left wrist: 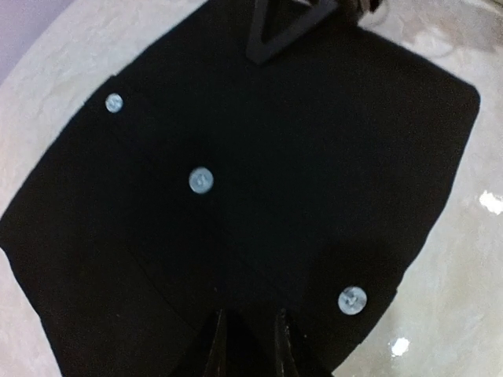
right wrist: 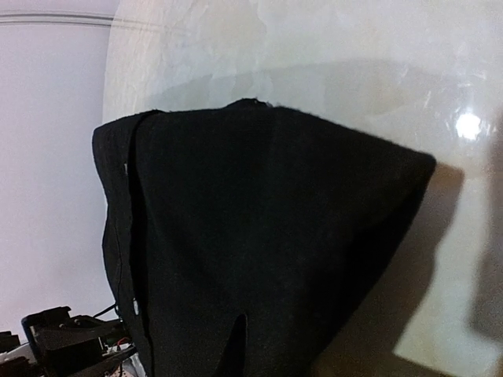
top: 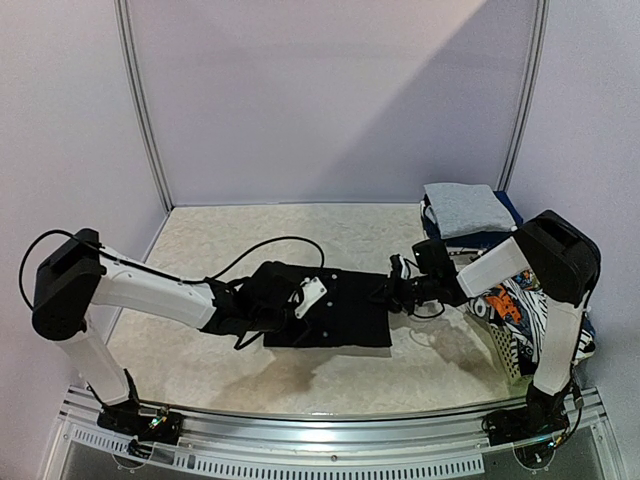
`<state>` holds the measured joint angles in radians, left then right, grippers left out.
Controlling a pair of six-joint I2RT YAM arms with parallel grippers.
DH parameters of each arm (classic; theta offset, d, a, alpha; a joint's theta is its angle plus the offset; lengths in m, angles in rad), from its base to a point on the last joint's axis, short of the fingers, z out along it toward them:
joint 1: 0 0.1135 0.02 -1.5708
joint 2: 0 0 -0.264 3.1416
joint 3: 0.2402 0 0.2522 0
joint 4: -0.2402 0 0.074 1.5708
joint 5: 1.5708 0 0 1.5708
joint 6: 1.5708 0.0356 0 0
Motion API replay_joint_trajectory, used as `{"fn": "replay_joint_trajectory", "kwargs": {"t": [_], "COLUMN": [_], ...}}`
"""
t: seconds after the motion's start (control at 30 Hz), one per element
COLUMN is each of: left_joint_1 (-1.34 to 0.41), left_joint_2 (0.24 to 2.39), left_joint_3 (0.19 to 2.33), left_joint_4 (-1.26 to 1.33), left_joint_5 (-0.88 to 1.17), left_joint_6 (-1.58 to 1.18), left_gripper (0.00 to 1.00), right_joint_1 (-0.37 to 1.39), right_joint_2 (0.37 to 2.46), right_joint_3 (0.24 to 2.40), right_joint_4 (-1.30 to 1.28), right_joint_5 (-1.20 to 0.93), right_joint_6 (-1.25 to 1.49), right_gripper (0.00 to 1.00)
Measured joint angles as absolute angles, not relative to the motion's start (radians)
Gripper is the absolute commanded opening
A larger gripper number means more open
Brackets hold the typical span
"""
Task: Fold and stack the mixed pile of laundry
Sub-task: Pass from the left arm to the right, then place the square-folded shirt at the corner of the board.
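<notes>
Mixed laundry pile (top: 520, 310) sits at the R edge of the table (top: 250, 370), heaped in a white lattice basket (top: 505, 352), w/ an orange-black-white printed piece (top: 508, 296) on top. Behind the basket, far R corner: grey shirt (top: 466, 208) folded flat, lying on a folded navy piece (top: 485, 241).

One item is out of the heap: black garment (top: 345, 312), spread roughly flat mid-table between the two arms, long side running L to R. L wrist cam shows three silver snaps (left wrist: 201, 181) in a slanted row across it; its far corner is rounded and the table shows past its edges.

R gripper (top: 394, 289) is at the garment's R edge, clenched on the cloth. In the R wrist cam the black fabric rises tent-like from the table up to the claw, w/ a seam running down its L side.

L gripper (left wrist: 251, 345) is over the garment's L end. Its fingers (left wrist: 218, 349) stand close together w/ a narrow gap, tips down on or just above the black cloth. Black on black, so can't tell if any cloth is pinched or if it's let go.
</notes>
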<state>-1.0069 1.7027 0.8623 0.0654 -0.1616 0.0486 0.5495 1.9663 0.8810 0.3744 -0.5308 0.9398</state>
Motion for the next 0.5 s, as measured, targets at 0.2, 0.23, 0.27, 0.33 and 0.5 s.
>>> {"fn": "replay_joint_trajectory", "kwargs": {"t": [0.2, 0.23, 0.27, 0.33, 0.5], "left_joint_1": [-1.003, -1.003, -1.002, -0.999, -0.987], "left_joint_2": [1.745, 1.745, 1.743, 1.725, 1.608], "left_joint_3": [0.789, 0.776, 0.769, 0.748, 0.678], "left_joint_4": [0.072, 0.08, 0.089, 0.102, 0.077], "left_joint_5": [-0.155, -0.161, -0.167, -0.187, -0.244], "left_joint_6": [-0.035, -0.047, -0.055, -0.083, -0.142], "left_gripper": [0.24, 0.26, 0.28, 0.4, 0.98], "right_joint_1": [0.55, 0.55, 0.551, 0.554, 0.556], "right_joint_2": [1.939, 1.936, 1.932, 1.927, 1.925], "right_joint_3": [0.935, 0.944, 0.953, 0.979, 1.083], "right_joint_4": [0.239, 0.217, 0.199, 0.146, -0.018], "right_joint_5": [-0.487, -0.481, -0.477, -0.461, -0.406], "right_joint_6": [0.876, 0.866, 0.857, 0.834, 0.746], "right_gripper": [0.0, 0.0, 0.0, 0.0, 0.0]}}
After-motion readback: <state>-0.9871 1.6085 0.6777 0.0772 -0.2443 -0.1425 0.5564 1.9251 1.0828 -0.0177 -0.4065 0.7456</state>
